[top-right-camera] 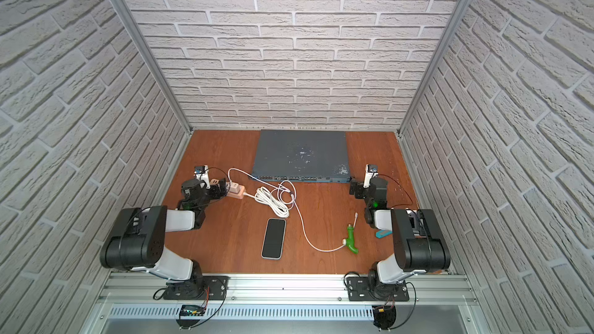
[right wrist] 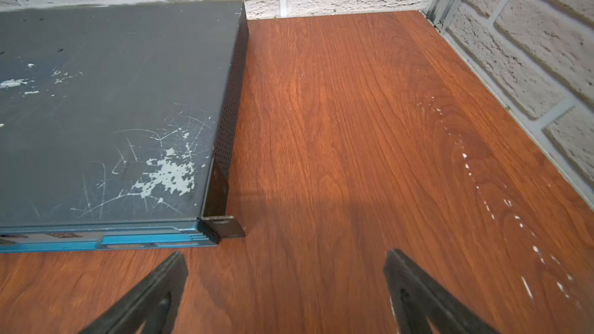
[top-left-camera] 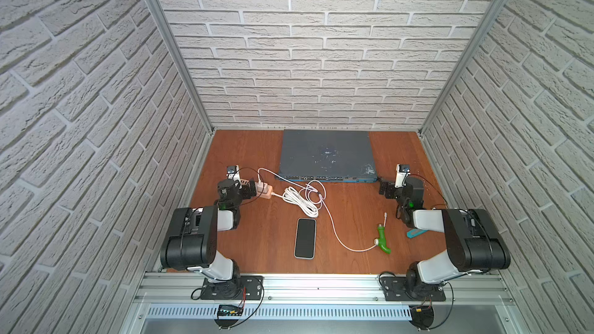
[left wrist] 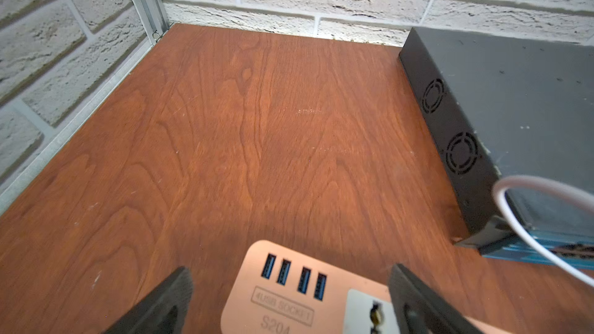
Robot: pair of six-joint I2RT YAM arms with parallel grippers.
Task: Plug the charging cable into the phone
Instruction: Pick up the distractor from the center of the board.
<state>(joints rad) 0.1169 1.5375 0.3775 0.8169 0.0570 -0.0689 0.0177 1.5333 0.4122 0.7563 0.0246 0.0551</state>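
The phone (top-left-camera: 305, 237) (top-right-camera: 274, 238) lies flat, screen up, in the near middle of the wooden table. The charging cable (top-left-camera: 334, 232) (top-right-camera: 303, 229) runs from a white adapter on the power strip, loops past the cord bundle, then curves right of the phone into a green holder (top-left-camera: 382, 240) (top-right-camera: 351, 240). Its small plug (top-left-camera: 385, 216) (top-right-camera: 355, 216) pokes out of the holder's far end. My left gripper (top-left-camera: 254, 187) (left wrist: 289, 269) stands open over the power strip. My right gripper (top-left-camera: 384, 187) (right wrist: 286, 257) is open above bare wood by the box's corner. Neither touches phone or cable.
A pink power strip (top-left-camera: 265, 192) (left wrist: 276, 290) with USB sockets sits at the left. A bundled thicker white cord (top-left-camera: 299, 202) lies beside it. A large grey-blue box (top-left-camera: 326, 155) (right wrist: 96, 107) fills the back middle. A teal object (top-left-camera: 416, 233) lies under the right arm.
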